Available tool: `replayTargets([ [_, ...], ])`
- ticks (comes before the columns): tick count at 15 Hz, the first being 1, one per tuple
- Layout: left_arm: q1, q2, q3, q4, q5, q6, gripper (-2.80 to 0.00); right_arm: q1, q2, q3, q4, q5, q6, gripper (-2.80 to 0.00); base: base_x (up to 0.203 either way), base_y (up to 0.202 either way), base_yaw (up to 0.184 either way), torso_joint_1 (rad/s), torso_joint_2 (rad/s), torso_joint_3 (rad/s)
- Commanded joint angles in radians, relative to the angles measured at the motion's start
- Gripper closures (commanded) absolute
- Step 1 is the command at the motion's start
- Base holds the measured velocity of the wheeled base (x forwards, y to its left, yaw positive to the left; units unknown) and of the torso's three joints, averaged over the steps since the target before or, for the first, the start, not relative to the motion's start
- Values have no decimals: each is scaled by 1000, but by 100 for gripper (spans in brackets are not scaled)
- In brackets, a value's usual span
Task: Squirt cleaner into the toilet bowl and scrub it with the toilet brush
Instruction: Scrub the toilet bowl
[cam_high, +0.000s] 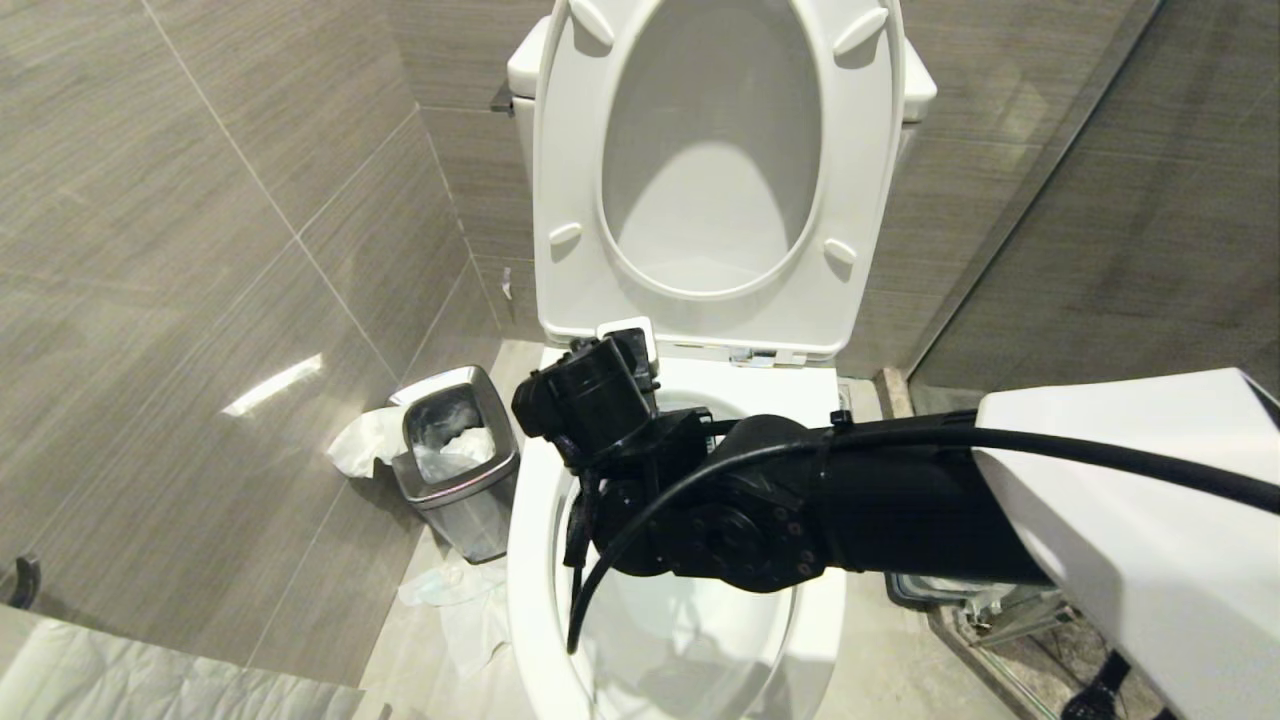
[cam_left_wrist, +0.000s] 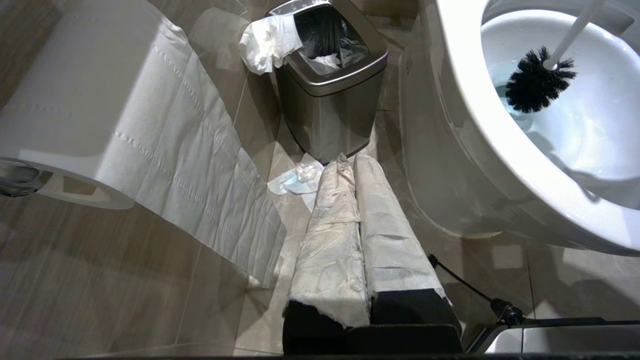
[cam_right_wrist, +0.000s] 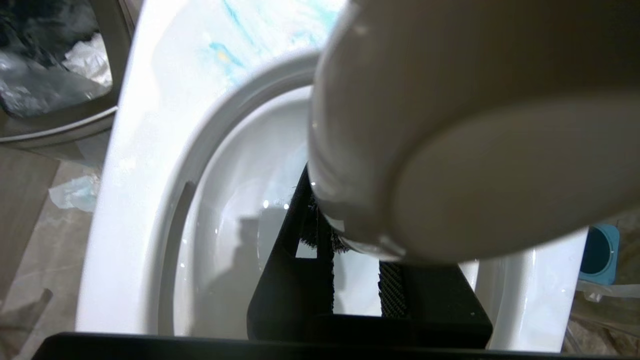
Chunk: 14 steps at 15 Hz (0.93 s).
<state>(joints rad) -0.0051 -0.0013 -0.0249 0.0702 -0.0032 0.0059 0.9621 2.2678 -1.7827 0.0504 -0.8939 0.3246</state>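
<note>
The white toilet bowl (cam_high: 525, 560) sits below me, and my right arm reaches across it. My right gripper (cam_right_wrist: 345, 235) points down into the bowl (cam_right_wrist: 125, 200), shut on the toilet brush's white handle, whose rounded end (cam_right_wrist: 475, 125) looms close to the wrist camera. The left wrist view shows the black bristle head (cam_left_wrist: 535, 85) low against the bowl's inner wall (cam_left_wrist: 590, 125), by pale blue water. Teal streaks of cleaner (cam_right_wrist: 235, 55) mark the ceramic rim. My left gripper (cam_left_wrist: 347, 162), its fingers wrapped in white, hangs shut and empty near the floor beside the toilet.
The seat and lid (cam_high: 700, 150) stand raised. A square steel waste bin (cam_high: 455, 470) with tissue draped over it stands left of the bowl, crumpled tissue (cam_left_wrist: 297, 180) on the floor before it. A toilet paper roll (cam_left_wrist: 100, 125) hangs at left. A blue-topped holder (cam_right_wrist: 597, 255) stands right of the toilet.
</note>
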Motion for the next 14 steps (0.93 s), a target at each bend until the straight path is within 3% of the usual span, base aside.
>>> replayTargets([
  [1,1,1,0,0,0,0,0,-5,24,0,-1,-5,2,0,0,0,0,0,0,0],
  [7,1,1,0,0,0,0,0,-5,-130,3,35,-7,-18,0,0,0,0,0,0,0],
  [11,1,1,0,0,0,0,0,-5,-291,3,197,11,-22,0,0,0,0,0,0,0],
  [14,1,1,0,0,0,0,0,-5,-377,-33,359,81,-31,0,0,0,0,0,0,0],
])
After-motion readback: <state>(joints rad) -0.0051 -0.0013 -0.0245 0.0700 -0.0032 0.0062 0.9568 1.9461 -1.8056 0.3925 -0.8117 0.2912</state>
